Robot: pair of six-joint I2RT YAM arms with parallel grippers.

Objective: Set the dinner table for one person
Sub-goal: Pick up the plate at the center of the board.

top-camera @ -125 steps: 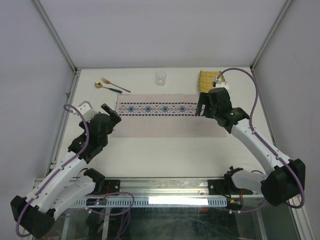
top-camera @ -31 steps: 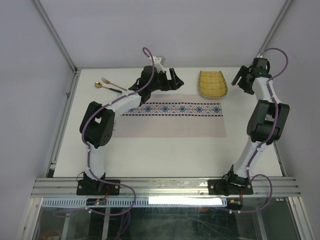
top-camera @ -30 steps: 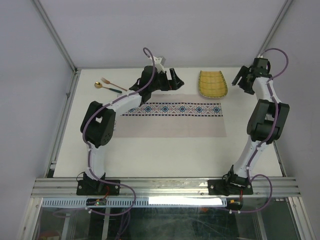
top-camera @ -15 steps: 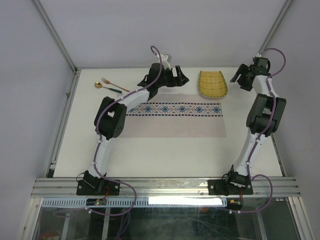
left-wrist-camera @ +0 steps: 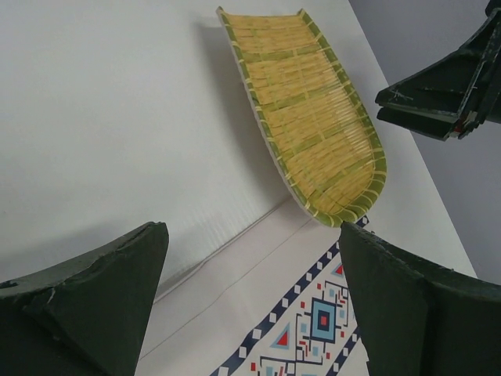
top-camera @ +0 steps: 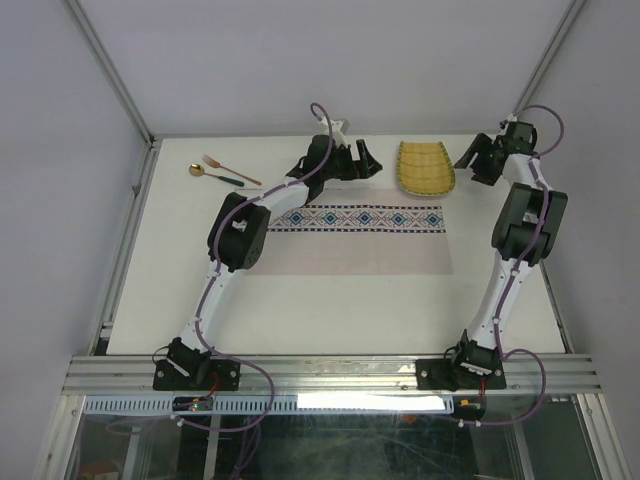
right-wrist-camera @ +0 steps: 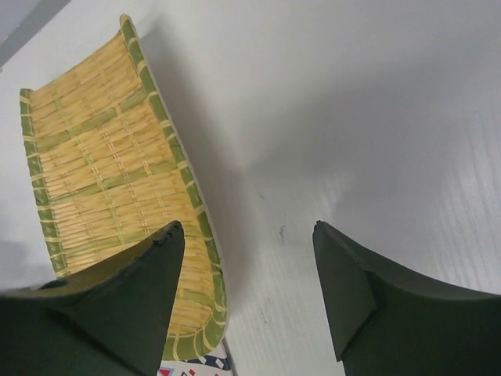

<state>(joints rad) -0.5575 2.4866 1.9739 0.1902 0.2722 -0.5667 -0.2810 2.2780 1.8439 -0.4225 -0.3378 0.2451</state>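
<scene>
One bamboo tray (top-camera: 425, 167), one placemat (top-camera: 340, 250), one fork (top-camera: 232, 171), one spoon (top-camera: 217, 177)

Left arm (top-camera: 212, 290), right arm (top-camera: 503, 285) far outstretched; left pincer (top-camera: 366, 163), right pincer (top-camera: 471, 165) agape, empty

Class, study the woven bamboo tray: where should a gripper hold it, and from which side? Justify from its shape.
Take the bamboo tray by its long right rim, approaching from the right, beside the open right gripper. Both long edges curl upward, so that rim seems raised off the dinner table: one finger outside, one inside.
</scene>
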